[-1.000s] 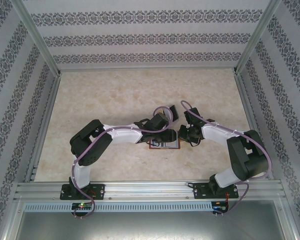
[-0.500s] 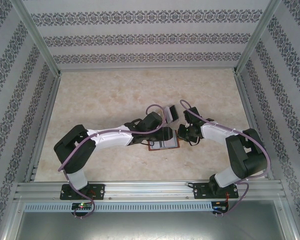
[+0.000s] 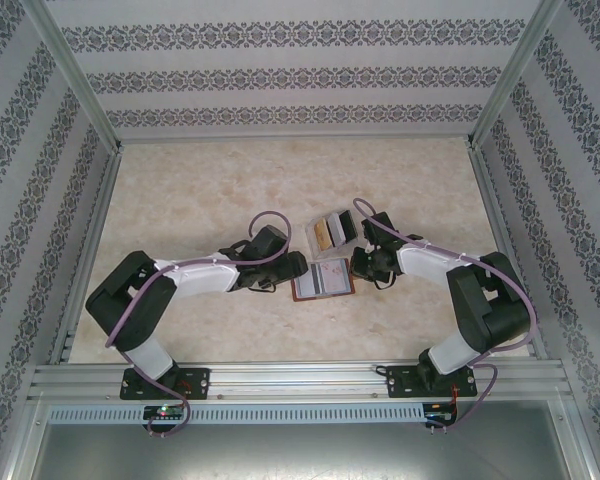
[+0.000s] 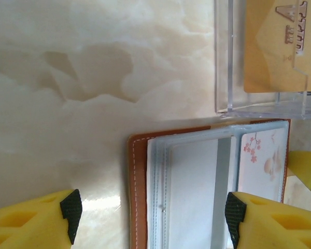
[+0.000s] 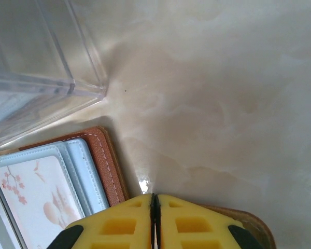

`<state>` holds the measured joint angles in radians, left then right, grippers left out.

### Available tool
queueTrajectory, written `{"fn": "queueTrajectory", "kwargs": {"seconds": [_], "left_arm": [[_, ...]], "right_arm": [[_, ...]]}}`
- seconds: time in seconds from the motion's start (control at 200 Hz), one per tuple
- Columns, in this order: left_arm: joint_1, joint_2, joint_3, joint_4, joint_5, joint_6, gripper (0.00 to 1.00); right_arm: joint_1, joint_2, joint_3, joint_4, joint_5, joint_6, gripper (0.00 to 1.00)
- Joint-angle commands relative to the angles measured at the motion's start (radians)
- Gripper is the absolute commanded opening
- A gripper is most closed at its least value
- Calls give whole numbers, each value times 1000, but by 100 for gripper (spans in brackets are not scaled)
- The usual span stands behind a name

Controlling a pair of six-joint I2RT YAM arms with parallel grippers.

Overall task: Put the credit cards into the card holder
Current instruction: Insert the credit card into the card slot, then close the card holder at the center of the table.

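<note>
The card holder [image 3: 323, 280] lies open and flat on the table between my two grippers. In the left wrist view its brown leather edge [image 4: 137, 192] frames pale lining, with a white-grey card [image 4: 194, 197] in a pocket and a blossom-printed card [image 4: 262, 161] beside it. A tan credit card [image 4: 277, 46] rests in the clear case [image 4: 223, 62] just beyond. My left gripper [image 3: 302, 266] [image 4: 152, 218] is open, its fingers straddling the holder's left half without touching it. At the holder's right edge [image 5: 106, 166], my right gripper [image 3: 360, 266] [image 5: 154, 199] is shut, over a brown tab [image 5: 256, 225].
The clear plastic case [image 3: 330, 232] with cards stands right behind the holder, its corner [image 5: 88, 88] near my right gripper. Patterned walls and metal rails [image 3: 90, 250] enclose the marble table, with bare surface to the far left, far right and back.
My left arm has drawn back to the left, off the holder and the case, and its jaws have widened. The clear case is now uncovered. The right gripper has barely moved.
</note>
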<state>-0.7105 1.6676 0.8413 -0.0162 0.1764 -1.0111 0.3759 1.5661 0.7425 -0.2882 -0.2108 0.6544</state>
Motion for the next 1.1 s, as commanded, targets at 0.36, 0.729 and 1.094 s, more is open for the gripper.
{"fn": "queueTrajectory", "kwargs": {"seconds": [0.36,0.729,1.094], "left_arm": [[11,89,6,163,113,-41,65],[11,85,0,212,139,-58,44],[8,-23,8,246,170,-51,44]], "right_arm": [[20,51,-17,-55,9,-10,12],[23,58,-20,-48,4,-9,11],[26,57,-19,-49,0,-12,12]]}}
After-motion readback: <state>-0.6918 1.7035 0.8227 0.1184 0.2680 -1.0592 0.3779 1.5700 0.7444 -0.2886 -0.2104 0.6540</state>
